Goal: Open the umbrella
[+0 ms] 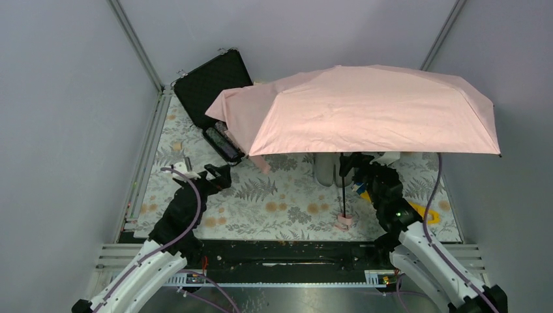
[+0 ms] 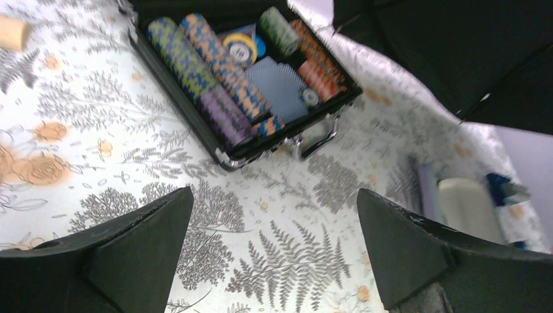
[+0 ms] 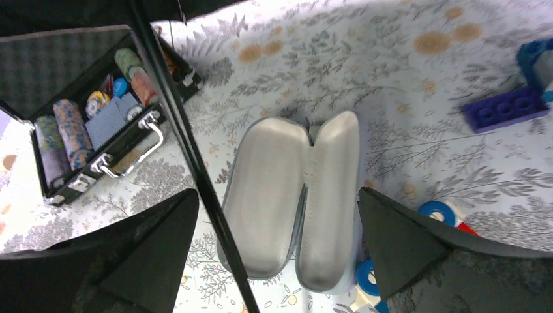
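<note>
The umbrella stands open: its pale pink canopy (image 1: 365, 107) spreads wide over the back of the table, and its left edge drapes over a black case. Its thin black shaft (image 1: 343, 189) runs down to the small pink handle (image 1: 344, 222) resting on the table. My right gripper (image 1: 355, 171) is open beside the shaft under the canopy. In the right wrist view the shaft (image 3: 195, 163) passes between the open fingers, close to the left one (image 3: 156, 241). My left gripper (image 1: 220, 175) is open and empty over the cloth (image 2: 274, 195). The canopy's black underside (image 2: 469, 52) shows in the left wrist view.
An open black case (image 1: 212, 85) of poker chips (image 2: 241, 72) lies at the back left. An open grey glasses case (image 3: 293, 202) lies under my right gripper. A blue brick (image 3: 505, 107) and blue rings (image 3: 438, 212) lie to the right. The table has a floral cloth (image 1: 274, 202).
</note>
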